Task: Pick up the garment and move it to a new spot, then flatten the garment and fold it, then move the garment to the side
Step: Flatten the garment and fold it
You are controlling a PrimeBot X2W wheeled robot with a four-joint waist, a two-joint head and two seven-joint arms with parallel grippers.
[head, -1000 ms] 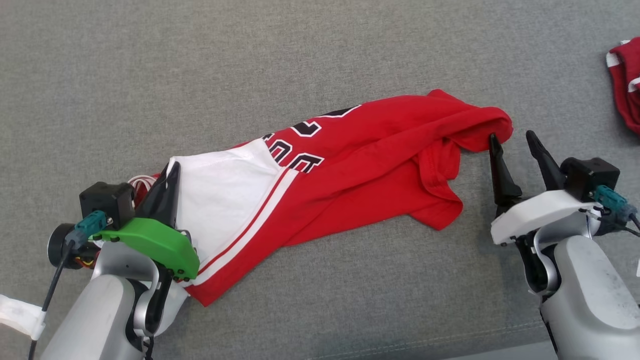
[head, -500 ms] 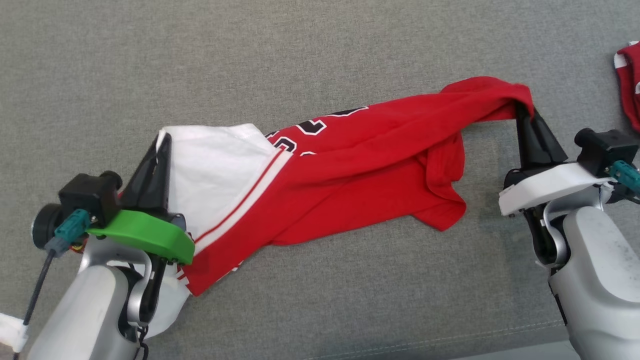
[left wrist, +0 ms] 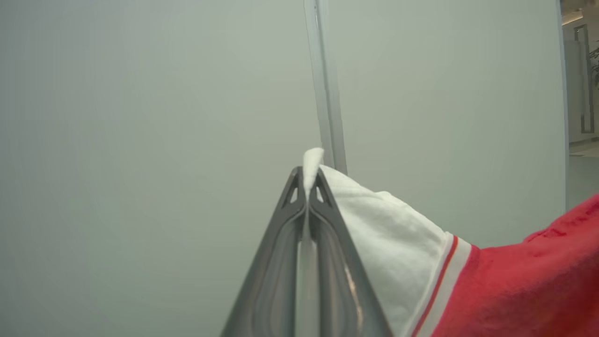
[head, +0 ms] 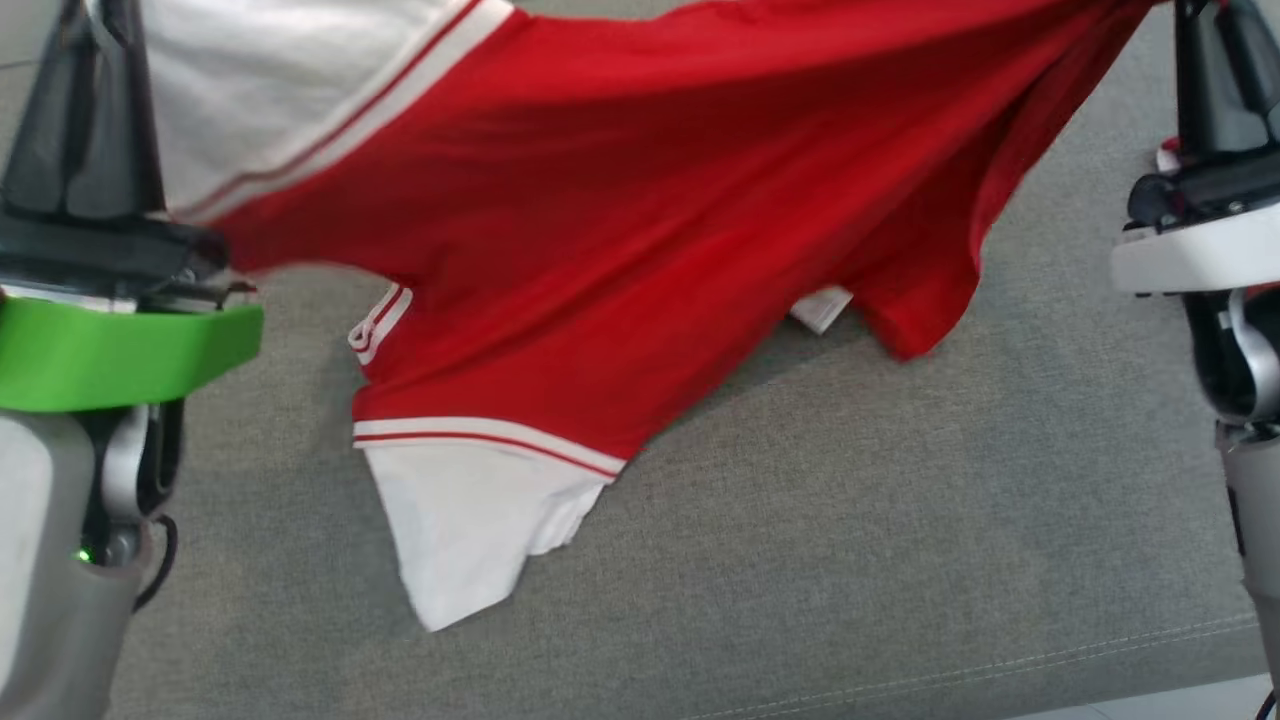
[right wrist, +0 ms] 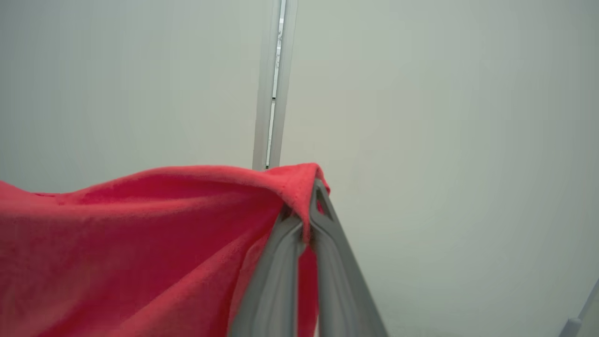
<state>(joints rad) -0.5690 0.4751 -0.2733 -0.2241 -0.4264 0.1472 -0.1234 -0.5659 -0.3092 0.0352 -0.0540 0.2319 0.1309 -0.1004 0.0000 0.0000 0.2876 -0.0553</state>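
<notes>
Underneath, big grey cushion (head: 900,560), soft and flat, with a seam line near the bottom edge.

Above it, red and white garment (head: 620,200), lifted up and pulled out long. Long way going side to side across the head view: white end at the left, red end at the right. Saggy in the middle, hanging down toward the cushion. At the lowest part, white flap (head: 470,530) with a thin red stripe along its top, pointing down. Can't tell if touching the cushion or just above it. Further right, little white bit (head: 822,308) peeking out from under the red cloth.

Left gripper (left wrist: 309,175) pinched tight on the white corner, fingers pressed together, a bit of white cloth poking out past the tips. Right gripper (right wrist: 306,206) pinched tight on the red corner, red cloth folded over the tips. Pale wall (left wrist: 140,140) behind in both wrist views.

Different from a second ago: back then lying crumpled on the cushion, now hoisted up and stretched. Back then right gripper with fingers apart, just beside the red end; now clamped on it. Left gripper clamped on the white end then and now. Whole head view shifted as well, so a camera move too.
</notes>
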